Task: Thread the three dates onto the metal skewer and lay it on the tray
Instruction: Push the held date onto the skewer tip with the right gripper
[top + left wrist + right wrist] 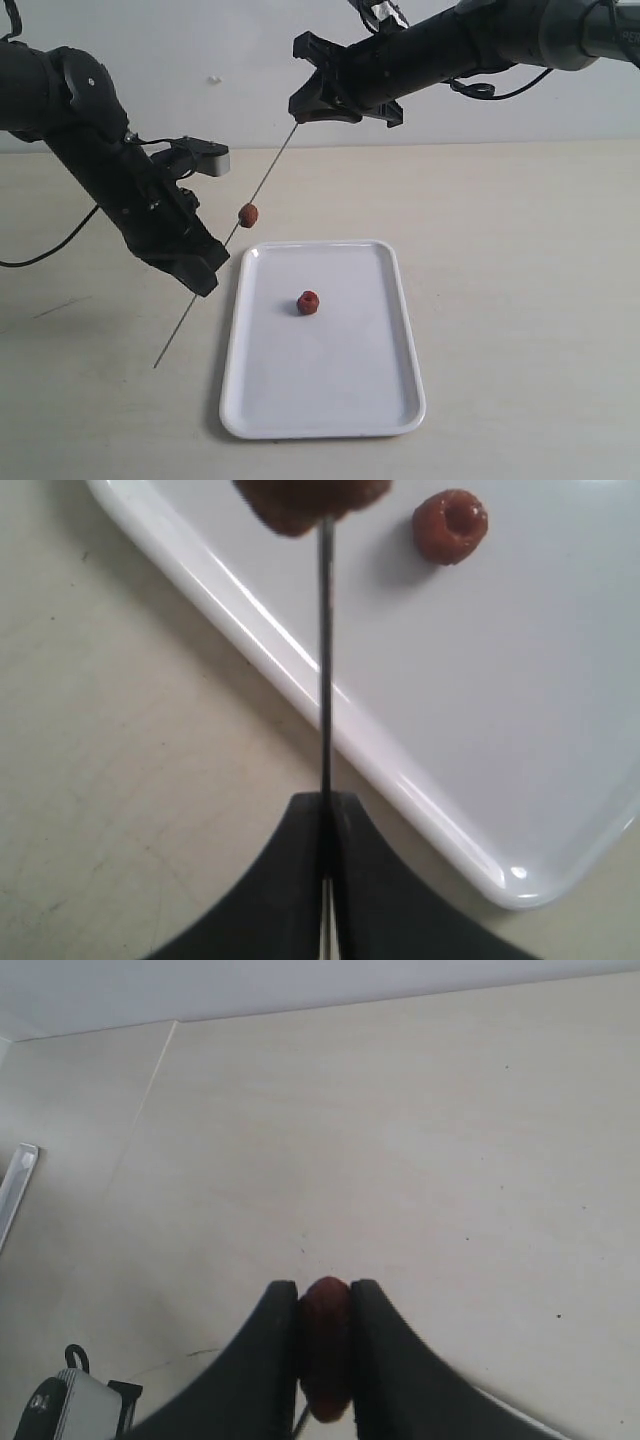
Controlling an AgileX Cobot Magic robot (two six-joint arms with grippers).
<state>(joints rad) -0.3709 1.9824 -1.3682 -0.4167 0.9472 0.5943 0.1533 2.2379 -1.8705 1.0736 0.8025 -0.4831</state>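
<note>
My left gripper [205,278] is shut on the metal skewer [270,165], which slants up over the table towards my right gripper [299,110]. One date [248,214] is threaded partway up the rod. A second date [308,302] lies on the white tray [390,400]. In the left wrist view the skewer [325,680] runs out from the shut left gripper [326,802] to the threaded date [300,505], with the loose date [450,525] on the tray [300,665]. The right gripper [323,1295] is shut on the third date [325,1350] at the skewer's upper tip.
The beige tabletop [520,260] spreads around the tray, with a pale wall behind. A dark cable [50,250] hangs from the left arm. The skewer's lower end [157,364] hangs just above the table, left of the tray.
</note>
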